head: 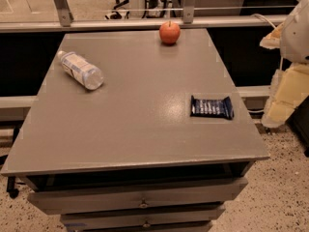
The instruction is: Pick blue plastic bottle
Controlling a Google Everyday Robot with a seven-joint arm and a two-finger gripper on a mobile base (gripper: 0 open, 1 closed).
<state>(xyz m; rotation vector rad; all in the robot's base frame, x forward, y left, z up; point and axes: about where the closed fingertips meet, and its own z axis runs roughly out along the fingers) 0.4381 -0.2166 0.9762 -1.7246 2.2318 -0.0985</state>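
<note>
The blue plastic bottle lies on its side at the back left of the grey table top. It is clear with a pale blue-white label, and its white cap points toward the far left corner. My gripper is the cream-coloured part hanging at the right edge of the view. It is beyond the table's right side, far from the bottle and touching nothing.
A red apple stands at the table's far edge, right of centre. A dark blue snack wrapper lies flat near the right edge. Drawers sit below the table's front. A rail and glass partition run behind the table.
</note>
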